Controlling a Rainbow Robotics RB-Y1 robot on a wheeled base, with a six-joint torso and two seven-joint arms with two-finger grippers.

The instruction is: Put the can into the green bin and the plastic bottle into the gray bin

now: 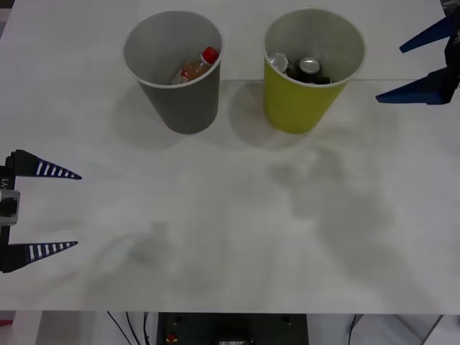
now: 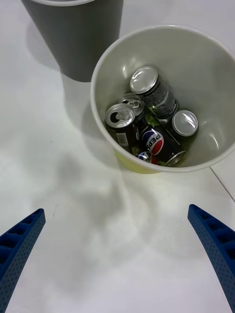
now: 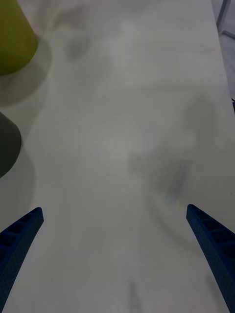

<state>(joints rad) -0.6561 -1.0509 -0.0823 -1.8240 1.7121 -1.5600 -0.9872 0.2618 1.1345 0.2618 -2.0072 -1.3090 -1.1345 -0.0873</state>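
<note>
The gray bin (image 1: 183, 108) stands upright at the back left of the white table, and the plastic bottle (image 1: 198, 67) with its red cap lies inside it. To its right stands the green bin (image 1: 295, 108), which holds several cans. In the right wrist view, the can (image 2: 152, 141) with the blue and red label rests among other silver-topped cans inside the green bin (image 2: 196, 63). My right gripper (image 1: 389, 75) hovers open and empty just right of the green bin. Near the table's left front, my left gripper (image 1: 77, 210) is open and empty.
The white tabletop (image 1: 237, 230) stretches bare in front of both bins. Cables and a dark base (image 1: 230, 330) show below the front edge. The left wrist view catches the sides of the green bin (image 3: 14, 39) and gray bin (image 3: 7, 146).
</note>
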